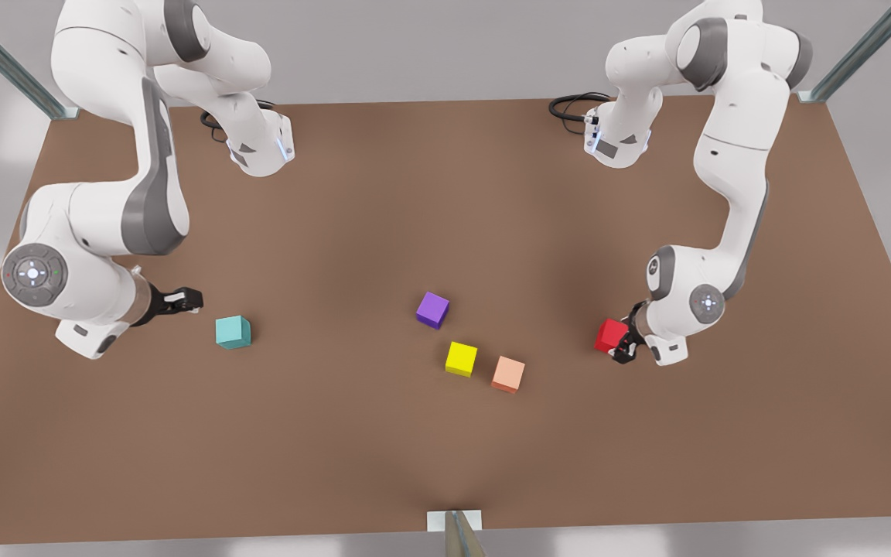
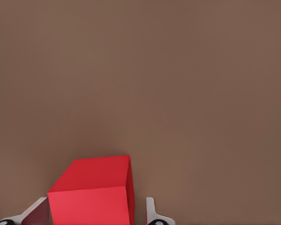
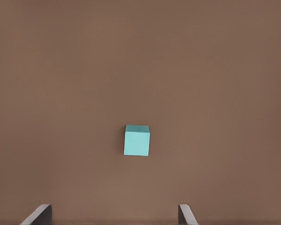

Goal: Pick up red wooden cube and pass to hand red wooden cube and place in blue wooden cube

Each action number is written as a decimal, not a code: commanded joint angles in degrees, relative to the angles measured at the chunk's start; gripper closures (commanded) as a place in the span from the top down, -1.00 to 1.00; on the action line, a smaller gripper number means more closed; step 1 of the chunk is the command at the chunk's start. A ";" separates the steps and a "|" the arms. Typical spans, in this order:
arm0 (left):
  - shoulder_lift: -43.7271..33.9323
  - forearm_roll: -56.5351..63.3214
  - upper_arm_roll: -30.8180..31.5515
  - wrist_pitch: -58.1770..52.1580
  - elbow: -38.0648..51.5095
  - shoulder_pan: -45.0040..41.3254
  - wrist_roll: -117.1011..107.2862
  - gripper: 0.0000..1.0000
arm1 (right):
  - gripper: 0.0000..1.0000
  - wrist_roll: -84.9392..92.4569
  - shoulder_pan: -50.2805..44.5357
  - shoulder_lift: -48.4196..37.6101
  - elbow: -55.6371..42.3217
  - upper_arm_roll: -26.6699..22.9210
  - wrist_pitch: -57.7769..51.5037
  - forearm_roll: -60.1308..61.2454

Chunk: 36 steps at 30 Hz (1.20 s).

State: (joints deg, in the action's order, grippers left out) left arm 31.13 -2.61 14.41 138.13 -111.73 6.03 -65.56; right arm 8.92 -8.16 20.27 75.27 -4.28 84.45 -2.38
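A wide brown table (image 1: 430,449) is taking up the room, with a white arm standing at each far corner and reaching down toward the near side. No writing or brand mark is readable on either arm or on any cube.

The arm on the front view's right is carrying the left gripper (image 1: 622,343), which is sitting low over the table and holding its two fingers around the red wooden cube (image 1: 610,335), not yet gripping it. From the left wrist view the cube (image 2: 92,192) is sitting right between the pale fingertips (image 2: 151,212), tilted a little, its faces plain, matte and bright red.

The arm on the front view's left is carrying the right gripper (image 1: 189,300), which is hovering just beside the blue wooden cube (image 1: 233,332) with its fingers spread wide and nothing between them. In the right wrist view that cube (image 3: 136,140) is lying apart from the fingers (image 3: 37,215), a plain light teal block resting flat on the table.

Between the two grippers, near the middle, a purple cube (image 1: 432,309), a yellow cube (image 1: 461,358) and a peach cube (image 1: 508,374) are sitting close together
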 commanded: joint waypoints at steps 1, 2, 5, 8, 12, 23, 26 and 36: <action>0.24 0.15 0.01 0.47 0.02 -0.05 -6.16 1.00 | 1.00 0.13 -0.01 0.03 -0.04 -0.02 -0.16 -0.08; 0.68 0.15 0.01 0.82 0.02 -0.05 -6.16 1.00 | 1.00 0.13 -0.01 0.03 -0.04 -0.02 -0.16 0.01; 1.91 0.15 0.01 1.79 0.11 -0.49 -6.16 1.00 | 1.00 0.13 -0.01 0.03 -0.04 0.06 -0.60 0.01; 2.70 0.15 -0.17 2.93 0.11 -0.31 -6.07 1.00 | 1.00 0.13 -0.01 0.21 -0.04 0.06 -0.69 0.01; 3.23 0.15 -0.26 3.98 0.20 -0.14 -5.90 0.95 | 1.00 0.13 -0.01 0.30 -0.04 0.06 -0.69 0.01; 1.30 1.03 5.63 -18.31 14.41 0.39 6.92 0.13 | 1.00 0.22 -0.10 0.30 -0.12 0.06 -1.04 0.01; 4.46 -15.39 15.73 -32.84 30.51 -0.14 7.02 0.14 | 1.00 1.19 -3.44 1.53 -0.65 0.15 -0.69 1.06; 29.51 -28.59 30.95 -22.47 52.32 -7.52 52.89 0.06 | 1.00 61.03 -2.03 23.06 -6.89 1.82 6.69 61.08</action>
State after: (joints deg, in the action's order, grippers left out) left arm 60.27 -26.72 45.03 113.90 -59.61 -1.40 -52.16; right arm 26.01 -10.22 42.37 68.89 -2.51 87.61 45.82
